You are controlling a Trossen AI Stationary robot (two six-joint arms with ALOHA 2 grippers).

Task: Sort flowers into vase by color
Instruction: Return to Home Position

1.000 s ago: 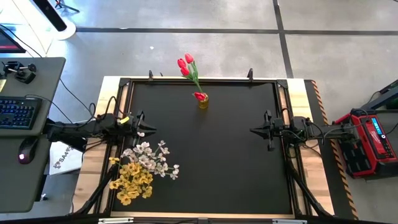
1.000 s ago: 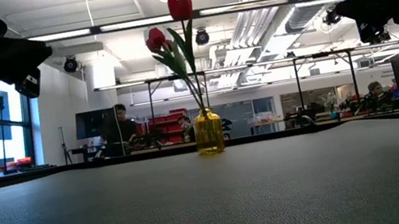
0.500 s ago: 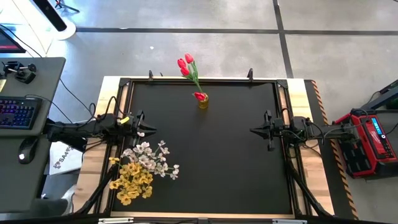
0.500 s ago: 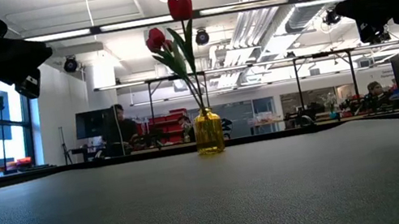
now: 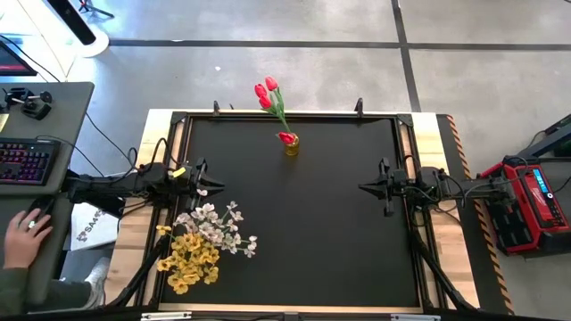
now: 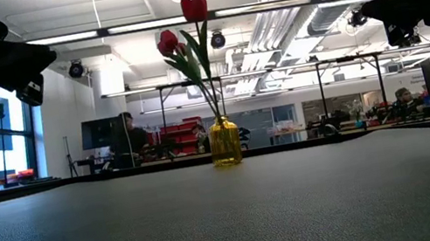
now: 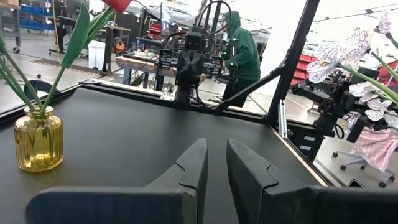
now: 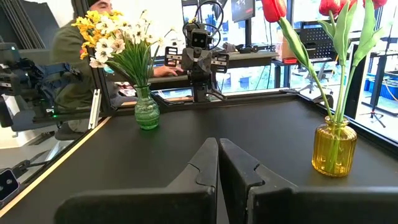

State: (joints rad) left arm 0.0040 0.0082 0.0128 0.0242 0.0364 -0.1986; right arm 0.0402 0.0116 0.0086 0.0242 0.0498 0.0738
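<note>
L gripper [image 7: 216, 142], R gripper [image 8: 218, 141] at table [image 5: 294, 232] edges; red tulips [image 6: 194, 7] in yellow vase [image 6: 224, 142].

Person's hand [image 5: 20, 241] newly arrived on side desk [image 5: 71, 116], shoe [image 5: 96, 269] come into view

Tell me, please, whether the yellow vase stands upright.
Upright: the yellow vase stands on its base, red tulips rising from its neck.

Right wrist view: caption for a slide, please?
Right end effector idle; green vase holds yellow and white flowers, yellow vase holds red tulips.
</note>
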